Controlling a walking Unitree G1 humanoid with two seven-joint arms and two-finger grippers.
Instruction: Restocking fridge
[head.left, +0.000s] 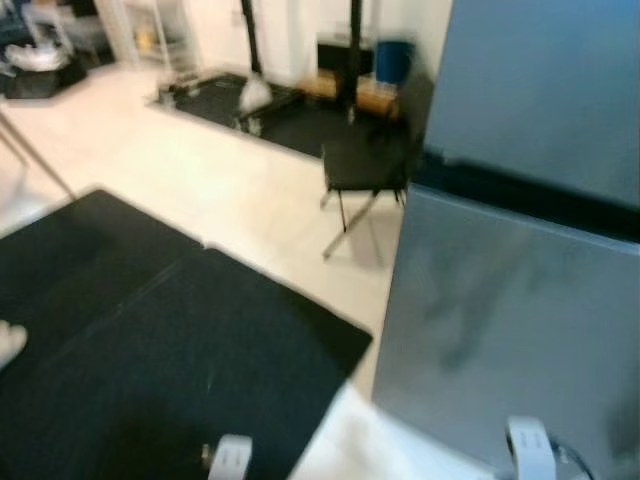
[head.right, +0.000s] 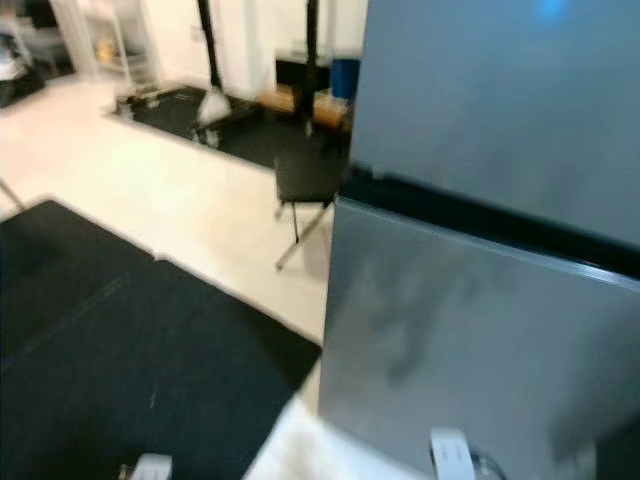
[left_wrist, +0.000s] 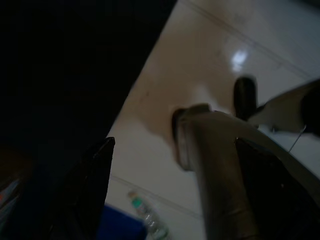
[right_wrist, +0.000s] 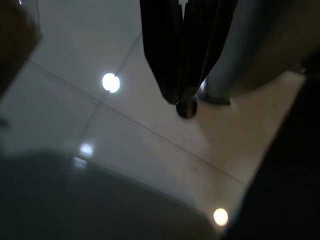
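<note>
A tall grey fridge (head.left: 520, 300) stands close on my right, both doors closed, with a dark gap between the upper and lower door. My two silver arms hang low at the bottom edge, the left arm (head.left: 232, 460) over the black mat and the right arm (head.left: 530, 448) in front of the fridge. In the left wrist view the left gripper (left_wrist: 175, 146) is open over pale tiles, its black fingers (left_wrist: 95, 190) wide apart. The right gripper (right_wrist: 181, 97) points at the tiled floor, shut with nothing in it. A small clear bottle (left_wrist: 144, 214) lies blurred on the floor beside something blue (left_wrist: 120, 226).
Large black floor mats (head.left: 180, 340) cover the left and middle. A black folding chair (head.left: 365, 165) stands beside the fridge's far corner. Farther back are black stand poles, another mat and a blue bin (head.left: 393, 60). Pale tile floor (head.left: 220, 180) lies between.
</note>
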